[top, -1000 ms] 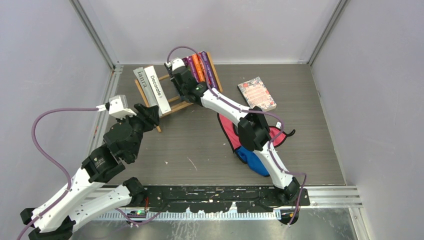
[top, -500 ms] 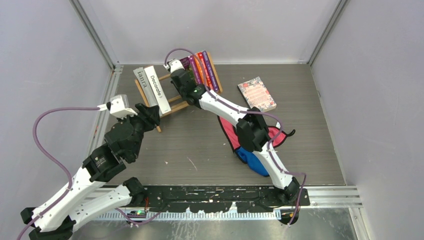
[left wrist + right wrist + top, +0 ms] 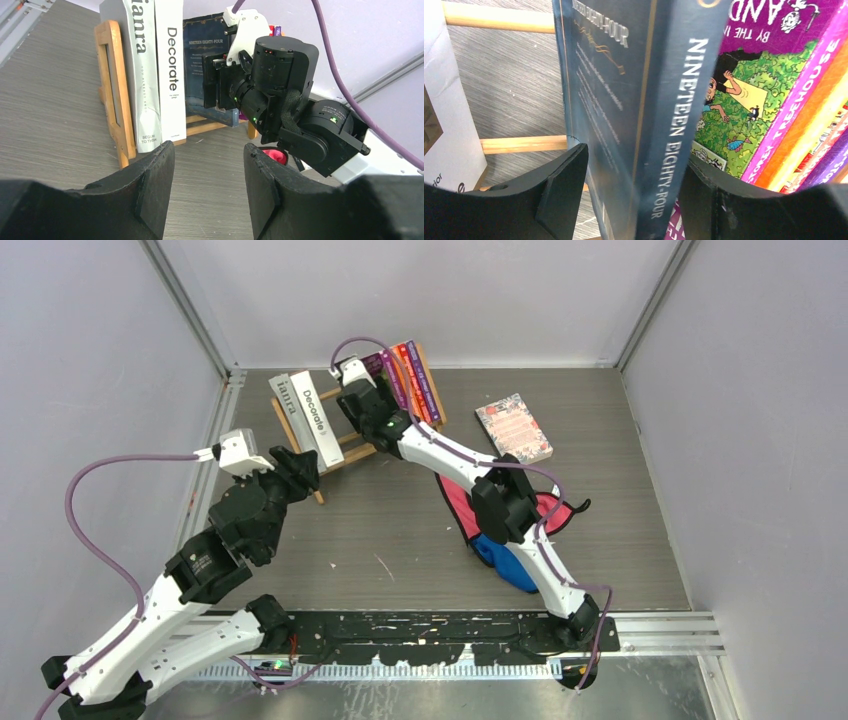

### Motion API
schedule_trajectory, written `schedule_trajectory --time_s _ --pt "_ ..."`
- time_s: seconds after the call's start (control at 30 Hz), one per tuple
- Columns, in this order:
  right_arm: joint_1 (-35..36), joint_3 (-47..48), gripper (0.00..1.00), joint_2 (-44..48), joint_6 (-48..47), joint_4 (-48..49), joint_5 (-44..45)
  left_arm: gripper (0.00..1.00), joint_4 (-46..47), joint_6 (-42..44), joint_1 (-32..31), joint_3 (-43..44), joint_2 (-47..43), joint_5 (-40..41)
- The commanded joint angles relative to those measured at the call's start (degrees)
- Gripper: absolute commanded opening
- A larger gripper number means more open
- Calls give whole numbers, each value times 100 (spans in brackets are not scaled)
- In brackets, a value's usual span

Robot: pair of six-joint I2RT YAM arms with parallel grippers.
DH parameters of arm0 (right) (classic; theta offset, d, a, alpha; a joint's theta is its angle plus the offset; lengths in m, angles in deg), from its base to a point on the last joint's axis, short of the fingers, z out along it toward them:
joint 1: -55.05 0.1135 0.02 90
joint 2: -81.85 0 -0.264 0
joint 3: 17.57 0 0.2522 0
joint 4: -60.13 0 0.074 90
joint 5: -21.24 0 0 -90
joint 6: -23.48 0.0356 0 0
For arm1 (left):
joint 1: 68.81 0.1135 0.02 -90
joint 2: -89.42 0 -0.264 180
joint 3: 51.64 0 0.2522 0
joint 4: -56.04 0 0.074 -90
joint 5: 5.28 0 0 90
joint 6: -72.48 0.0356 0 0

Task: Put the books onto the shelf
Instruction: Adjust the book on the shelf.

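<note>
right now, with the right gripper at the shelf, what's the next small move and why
Probably back the right gripper straight off the dark book: it already stands in the shelf beside the purple book, with a finger on either side.

- Left wrist view: the right arm point(image 3: 285, 100) covers the middle and right end of the shelf point(image 3: 114, 95); books right of the dark book show only as slivers.
- The left gripper point(image 3: 207, 150), near the shelf's left end, is cut off by the bottom edge.
- On the shelf, the dark book point(image 3: 624, 100) runs past the right wrist view's top and bottom; whether the right gripper point(image 3: 631, 165) presses it cannot be told.
- The purple book point(image 3: 764, 65) beside it has its title cropped.
- Right of the shelf, the floral book point(image 3: 513, 428) has print too small to read.
- In front of the shelf, the red cloth point(image 3: 455, 504) and blue cloth point(image 3: 492, 552) lie partly under the right arm.
</note>
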Motion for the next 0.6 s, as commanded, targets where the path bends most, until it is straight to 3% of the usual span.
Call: schedule_trajectory --time_s 0.0,0.57 --pt "-123 -101 68 502 -146 270 575 53 181 11 28 57 -59 8" --pt "7 -605 67 1059 -657 838 1200 53 94 -64 41 56 -158 -34"
